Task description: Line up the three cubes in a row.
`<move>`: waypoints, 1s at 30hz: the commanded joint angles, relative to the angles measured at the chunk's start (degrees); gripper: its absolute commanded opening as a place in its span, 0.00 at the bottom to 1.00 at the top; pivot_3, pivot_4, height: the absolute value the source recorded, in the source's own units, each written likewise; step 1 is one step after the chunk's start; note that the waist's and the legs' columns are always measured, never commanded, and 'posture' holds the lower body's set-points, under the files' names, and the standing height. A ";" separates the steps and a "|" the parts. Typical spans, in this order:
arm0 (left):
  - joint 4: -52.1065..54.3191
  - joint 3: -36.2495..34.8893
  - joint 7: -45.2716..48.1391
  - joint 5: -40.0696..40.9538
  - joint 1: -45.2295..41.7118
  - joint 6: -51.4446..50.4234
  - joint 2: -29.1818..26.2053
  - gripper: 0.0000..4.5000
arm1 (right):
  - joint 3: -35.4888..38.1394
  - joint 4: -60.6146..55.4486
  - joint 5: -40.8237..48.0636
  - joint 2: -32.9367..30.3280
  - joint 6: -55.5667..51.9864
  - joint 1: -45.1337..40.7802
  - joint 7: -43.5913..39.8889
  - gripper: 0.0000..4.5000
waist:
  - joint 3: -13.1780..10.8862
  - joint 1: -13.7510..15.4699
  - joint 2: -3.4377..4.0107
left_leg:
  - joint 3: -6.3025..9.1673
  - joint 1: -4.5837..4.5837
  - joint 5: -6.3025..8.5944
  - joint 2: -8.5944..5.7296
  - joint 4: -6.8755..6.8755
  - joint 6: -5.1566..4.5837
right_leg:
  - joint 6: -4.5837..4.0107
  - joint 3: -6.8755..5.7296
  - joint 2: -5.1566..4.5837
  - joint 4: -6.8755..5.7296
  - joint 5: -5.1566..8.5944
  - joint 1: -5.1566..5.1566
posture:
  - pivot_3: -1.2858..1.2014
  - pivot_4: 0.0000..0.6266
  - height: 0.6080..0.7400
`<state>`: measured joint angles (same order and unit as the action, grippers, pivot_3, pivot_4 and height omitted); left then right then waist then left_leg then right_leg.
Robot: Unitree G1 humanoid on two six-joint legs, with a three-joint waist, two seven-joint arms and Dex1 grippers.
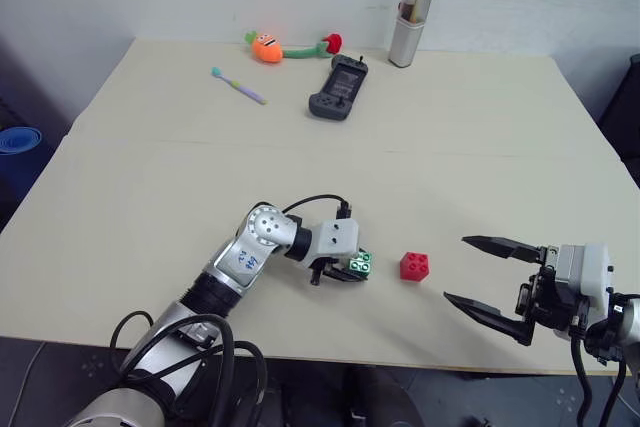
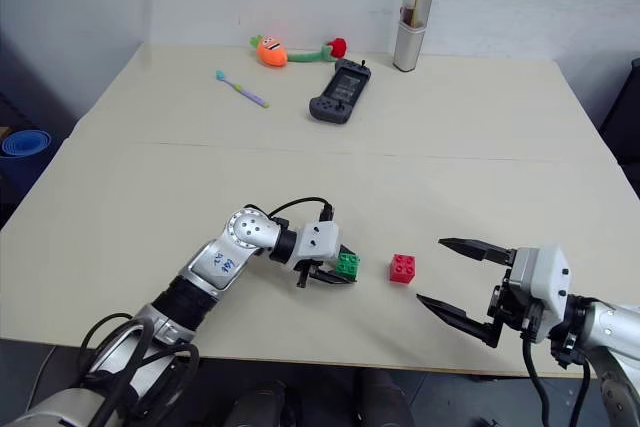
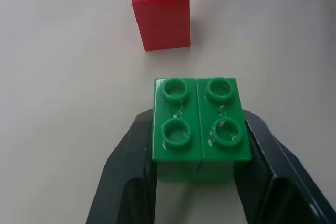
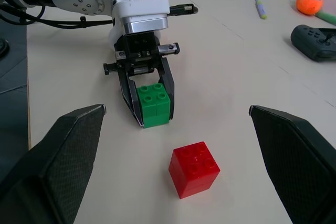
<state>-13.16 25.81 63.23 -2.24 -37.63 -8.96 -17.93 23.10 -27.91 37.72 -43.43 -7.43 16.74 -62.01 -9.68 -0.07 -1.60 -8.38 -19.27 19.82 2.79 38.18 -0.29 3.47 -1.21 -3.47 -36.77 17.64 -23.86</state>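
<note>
1. The green cube (image 4: 154, 102) stands studs-up on the surface (image 1: 160, 177), bracketed by the two fingers of the left hand (image 4: 150, 103). The fingers lie along its two side faces; I cannot tell whether they press it or have begun to let go.
2. The red cube (image 4: 193, 169) stands just beside the green cube, apart from it with a bare strip of surface between them, straight ahead along the line the left hand points.
3. The two cubes' faces look roughly parallel, so the row seems to run along that same line, out from the green cube toward the robot's right.
4. The right hand (image 1: 497, 280) hangs above the surface on the far side of the red cube from the green one, jaws spread wide and holding nothing, aimed back toward both cubes. It is the farther hand from the red cube.
5. Nothing stands between the green cube and the red one.
6. Well beyond the green cube, near the far edge, lie a toothbrush (image 1: 238, 86), a plush carrot (image 1: 267, 47), a dark game controller (image 1: 338, 88) and an upright silver case (image 1: 411, 16).
</note>
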 commanded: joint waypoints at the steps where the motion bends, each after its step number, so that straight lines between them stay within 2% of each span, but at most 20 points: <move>1: 4.53 -2.43 0.29 3.11 -1.25 -1.31 0.58 0.67 | 1.83 -0.06 0.49 0.64 1.59 0.24 -0.71 1.00 | 0.00 -0.02 0.00 | 0.00 0.00 0.00 0.00 0.00 0.00 | 0.00 0.00 0.00 0.00 0.00 0.00 | 0.52 0.24 1.00; 4: 9.07 -3.51 2.98 5.49 -1.29 -2.25 -1.12 0.87 | 1.75 0.45 0.51 0.84 1.95 0.10 -1.07 1.00 | 0.00 -0.03 0.00 | 0.01 -0.01 0.00 0.02 -0.01 0.00 | 0.00 -0.01 0.00 0.00 0.00 0.00 | 0.52 0.24 1.00; 6: 14.28 -4.12 7.78 6.99 -1.45 -2.59 -6.01 0.87 | 1.77 1.41 0.70 0.82 2.28 -0.27 -1.75 1.00 | 0.00 -0.28 0.00 | 0.00 -0.01 0.00 0.02 -0.01 0.02 | 0.00 0.00 0.01 0.00 0.00 -0.01 | 0.52 0.24 1.00; 9: 18.63 -8.17 9.08 10.80 -2.73 -5.87 -10.12 0.87 | 1.43 3.11 0.93 0.57 2.62 -1.25 -3.11 1.00 | -0.02 -0.28 0.04 | 0.00 0.06 -0.04 0.06 -0.05 0.11 | -0.03 0.01 0.03 -0.04 0.02 0.00 | 0.52 0.24 1.00; 14: 18.07 -22.69 4.08 19.74 -1.07 -10.88 -13.50 0.87 | -1.72 7.17 -0.03 1.28 4.02 -5.65 -5.71 1.00 | -0.02 -0.17 0.05 | 0.02 0.10 -0.04 0.02 -0.01 0.04 | -0.03 -0.01 -0.01 -0.04 0.01 0.08 | 0.52 0.24 1.00; 16: 17.18 -28.82 4.57 23.43 2.81 -8.95 -15.14 0.95 | -2.91 8.21 -0.33 2.18 4.85 -7.35 -6.11 1.00 | -0.01 -0.71 0.06 | 0.02 0.10 -0.03 0.05 -0.05 0.06 | -0.03 -0.02 0.01 -0.02 0.02 0.07 | 0.52 0.24 1.00; 17: 14.94 -32.05 6.90 23.10 8.01 -4.11 -17.95 0.99 | -3.71 8.74 -0.57 2.86 5.54 -8.53 -6.12 1.00 | -0.04 -0.84 0.10 | 0.01 0.12 -0.03 0.09 -0.07 0.09 | -0.05 -0.04 0.02 -0.03 0.03 0.06 | 0.52 0.24 1.00; 20: 8.85 -40.04 7.74 22.16 19.53 4.04 -23.05 1.00 | -5.28 9.99 -1.39 4.25 7.44 -10.67 -6.63 1.00 | -0.02 -2.14 0.22 | -0.01 0.19 -0.01 0.15 -0.14 0.19 | -0.17 -0.05 0.03 -0.09 0.10 0.01 | 0.52 0.24 1.00; 23: 0.63 -46.34 6.16 21.16 26.12 10.42 -27.53 1.00 | -6.51 10.82 -2.14 4.89 9.03 -11.72 -7.47 1.00 | -0.17 -1.63 -0.02 | 0.07 0.08 -0.05 0.20 -0.09 0.25 | -0.21 -0.15 0.02 -0.16 0.13 -0.11 | 0.52 0.24 1.00; 27: -4.91 -49.78 6.65 21.89 29.96 13.17 -31.70 1.00 | -7.76 11.06 -2.79 3.95 10.20 -11.93 -9.91 1.00 | -0.19 -0.22 -0.09 | 0.30 0.03 0.15 0.11 -0.09 0.02 | -0.22 -0.39 -0.25 -0.09 0.12 -0.04 | 0.52 0.24 1.00; 30: -6.21 -49.69 6.68 23.08 31.34 11.62 -31.24 1.00 | -8.55 10.59 -2.84 4.65 10.06 -12.42 -9.58 1.00 | -0.20 0.03 0.08 | 0.33 0.03 0.21 -0.06 -0.14 -0.06 | -0.27 -0.51 -0.56 -0.04 0.15 -0.01 | 0.52 0.24 1.00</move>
<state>-19.01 -23.98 69.83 19.25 -6.28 3.02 -49.89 14.37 -16.25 34.54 -38.75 1.68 4.70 -71.53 -9.88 -0.05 -1.53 -8.05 -19.25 20.03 2.67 38.04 -0.37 3.18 -1.76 -4.12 -36.79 17.80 -23.84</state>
